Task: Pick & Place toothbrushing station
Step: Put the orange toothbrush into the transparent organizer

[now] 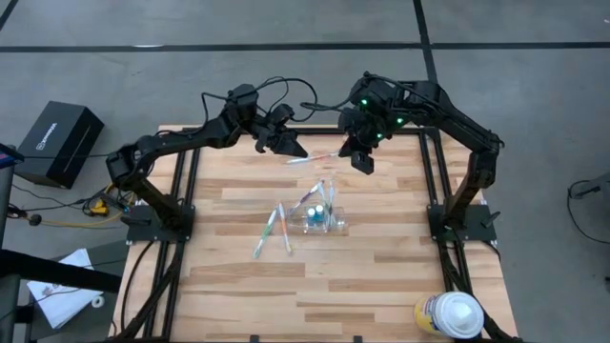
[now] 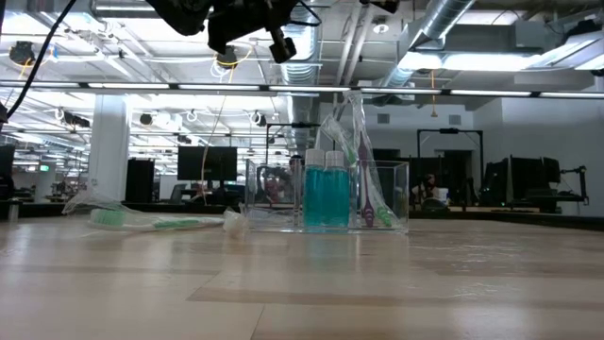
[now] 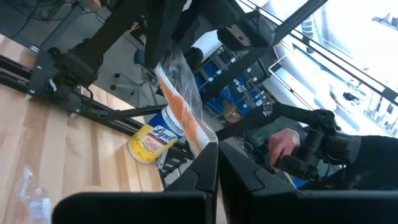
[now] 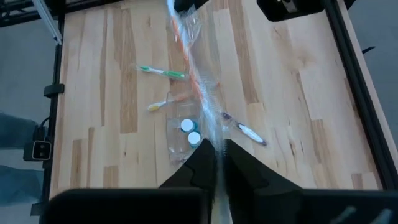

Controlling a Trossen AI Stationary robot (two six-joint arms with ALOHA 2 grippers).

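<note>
We see a grey concrete floor (image 1: 238, 67) around the wooden table (image 1: 381, 276), a black case (image 1: 59, 141) beside its left edge, and beyond, an open workroom with ceiling ducts (image 2: 453, 28), strip lights and monitors (image 2: 209, 162).

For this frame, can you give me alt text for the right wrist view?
The right gripper is shut on one end of a wrapped orange toothbrush that stretches away above the wooden table. Below it stands a clear cup holding two white-capped tubes. A green toothbrush and a yellow one lie loose around the cup, and a white one leans out of it.
</note>
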